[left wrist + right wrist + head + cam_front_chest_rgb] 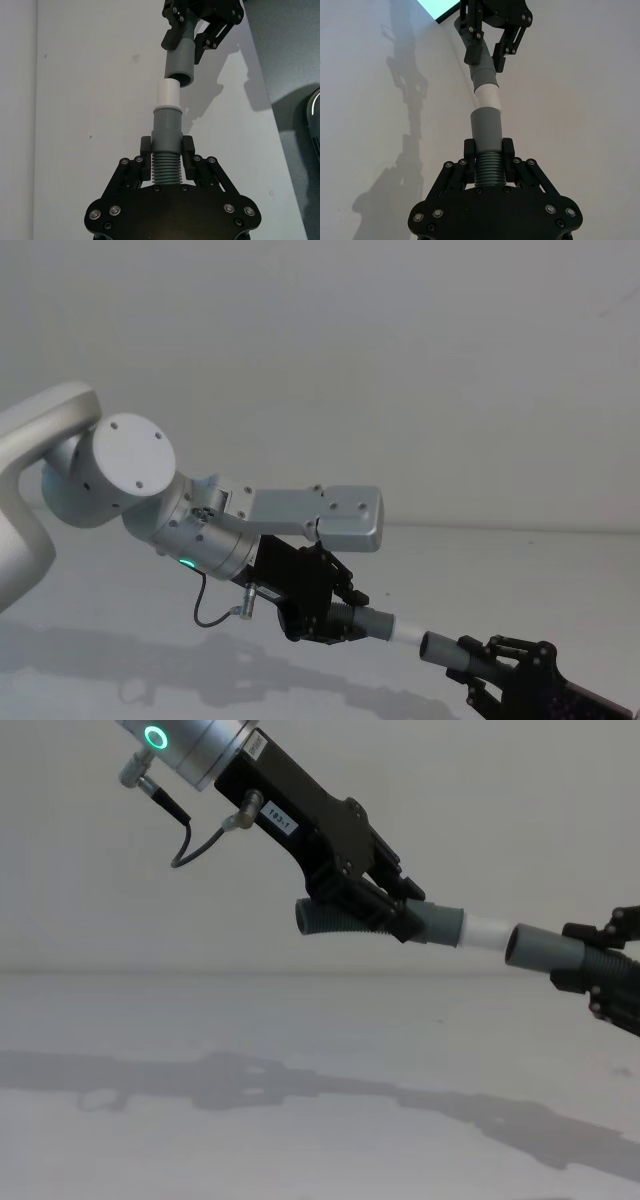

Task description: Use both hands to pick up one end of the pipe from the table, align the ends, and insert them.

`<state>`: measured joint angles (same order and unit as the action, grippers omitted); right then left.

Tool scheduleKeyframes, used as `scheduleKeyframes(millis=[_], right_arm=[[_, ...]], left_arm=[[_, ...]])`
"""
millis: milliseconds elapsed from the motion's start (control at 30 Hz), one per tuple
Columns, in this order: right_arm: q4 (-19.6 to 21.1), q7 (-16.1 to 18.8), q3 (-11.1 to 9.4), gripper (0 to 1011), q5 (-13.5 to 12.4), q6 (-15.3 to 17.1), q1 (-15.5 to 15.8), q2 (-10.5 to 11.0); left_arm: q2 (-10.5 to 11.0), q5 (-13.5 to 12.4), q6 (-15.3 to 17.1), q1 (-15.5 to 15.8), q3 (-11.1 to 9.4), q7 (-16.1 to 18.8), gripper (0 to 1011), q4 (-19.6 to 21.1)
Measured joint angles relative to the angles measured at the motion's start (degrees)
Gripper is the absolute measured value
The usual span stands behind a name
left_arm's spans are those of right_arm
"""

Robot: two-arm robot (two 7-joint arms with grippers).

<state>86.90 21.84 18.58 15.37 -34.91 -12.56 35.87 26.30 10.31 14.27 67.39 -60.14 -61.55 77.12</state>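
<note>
Head view: the left gripper (330,615) was clamped on the ribbed part of the white-tipped pipe piece (375,623), held in the air above the table (560,570); its white stub (408,631) pointed toward the robot's right and slightly down, at the open mouth (436,648) of the second pipe piece (462,658), which the right gripper (505,670) gripped at the lower right.

Chest view: seen from the side, the two pieces lay nearly on one long axis, left to right, with the stub (485,933) right at the mouth (513,946) and no visible gap between them. The bent ribbed tail (325,921) of the left piece protruded behind the gripper, and a green ring light (156,737) and thin black cable (195,845) showed on the wrist.

Left wrist view: the stub (168,93) sat slightly offset from the mouth (179,79), not inserted.

Right wrist view: the white-tipped piece (485,77) approached the mouth (485,112) at a slight angle.
</note>
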Motion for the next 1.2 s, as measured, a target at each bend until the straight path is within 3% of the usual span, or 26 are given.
scheduleKeyframes(millis=[633, 1200], right_arm=[[0.1, -0.3, 0.9, 290, 0.3, 1.6, -1.0, 0.0], [1.0, 0.7, 1.3, 290, -1.0, 3.7, -1.3, 0.3]], left_arm=[[-0.2, 0.1, -1.0, 0.1, 0.0, -0.3, 327, -0.8], [-0.5, -0.1, -1.5, 0.3, -0.1, -0.6, 327, -1.5]])
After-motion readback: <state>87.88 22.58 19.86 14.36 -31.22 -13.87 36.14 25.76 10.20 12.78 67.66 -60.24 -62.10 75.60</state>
